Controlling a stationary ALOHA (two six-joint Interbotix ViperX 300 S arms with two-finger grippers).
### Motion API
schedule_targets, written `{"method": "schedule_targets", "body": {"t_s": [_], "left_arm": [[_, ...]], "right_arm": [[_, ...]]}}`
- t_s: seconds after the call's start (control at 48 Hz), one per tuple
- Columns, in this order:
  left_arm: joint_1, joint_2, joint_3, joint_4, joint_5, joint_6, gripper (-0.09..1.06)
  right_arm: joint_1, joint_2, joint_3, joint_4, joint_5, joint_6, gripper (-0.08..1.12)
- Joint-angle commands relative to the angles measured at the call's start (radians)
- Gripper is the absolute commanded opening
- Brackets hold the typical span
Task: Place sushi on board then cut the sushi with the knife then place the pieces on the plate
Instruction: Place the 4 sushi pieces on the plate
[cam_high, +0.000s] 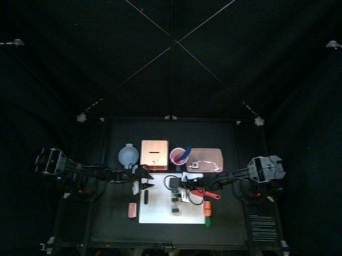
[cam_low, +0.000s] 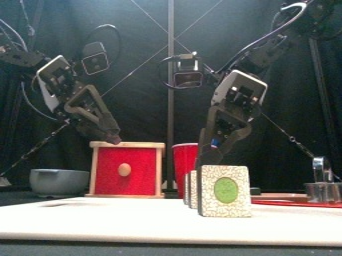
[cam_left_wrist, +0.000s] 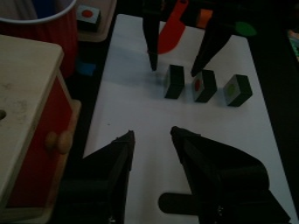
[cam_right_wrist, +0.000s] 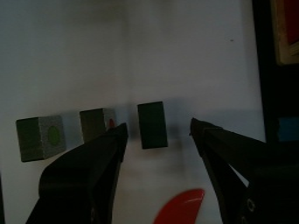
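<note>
Black curtains close in a small black tabletop, where a white board (cam_left_wrist: 128, 105) carries the sushi (cam_left_wrist: 207, 86). It is already in three dark green pieces, standing on edge in a row, near each other but apart. The right tool (cam_right_wrist: 159, 128) hangs low over the end piece (cam_right_wrist: 151, 124), jaws apart and straddling it, holding nothing. The left tool (cam_left_wrist: 152, 134) hovers over the board's other end, jaws apart and empty. The pink plate (cam_high: 211, 152) sits behind the board.

The main risk, as I judge it, is the tight gap. One jaw comes down between the end piece and its neighbour (cam_right_wrist: 96, 129) and could tip that neighbour. A shallow or off-centre pinch could let the piece twist and drop on the way. The red knife (cam_left_wrist: 172, 26) lies close by and could be nudged.

No writing can be read; the nearest piece's face shows only a green round.
</note>
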Motion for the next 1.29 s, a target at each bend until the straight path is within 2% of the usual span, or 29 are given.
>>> {"method": "schedule_targets", "body": {"t_s": [0.021, 0.229, 0.354, 0.604, 0.938, 1.292], "left_arm": [[0.002, -0.003, -0.009, 0.0, -0.006, 0.0, 0.78], [0.002, -0.003, -0.009, 0.0, -0.003, 0.0, 0.78], [0.002, -0.003, -0.009, 0.0, -0.003, 0.0, 0.78], [0.002, -0.003, -0.009, 0.0, -0.003, 0.0, 0.78], [0.002, -0.003, -0.009, 0.0, -0.003, 0.0, 0.78], [0.003, -0.003, -0.011, 0.0, -0.003, 0.0, 0.78]], "right_arm": [[-0.005, -0.005, -0.025, 0.0, -0.025, 0.003, 0.88], [-0.006, 0.032, -0.029, 0.003, -0.038, 0.003, 0.67], [-0.006, 0.026, -0.021, 0.011, -0.037, 0.005, 0.58], [-0.04, -0.095, 0.058, 0.041, 0.012, 0.006, 0.58], [-0.181, -0.33, 0.213, 0.035, 0.138, 0.006, 0.58], [-0.428, -0.397, 0.37, -0.017, 0.084, 0.003, 0.58]]}}
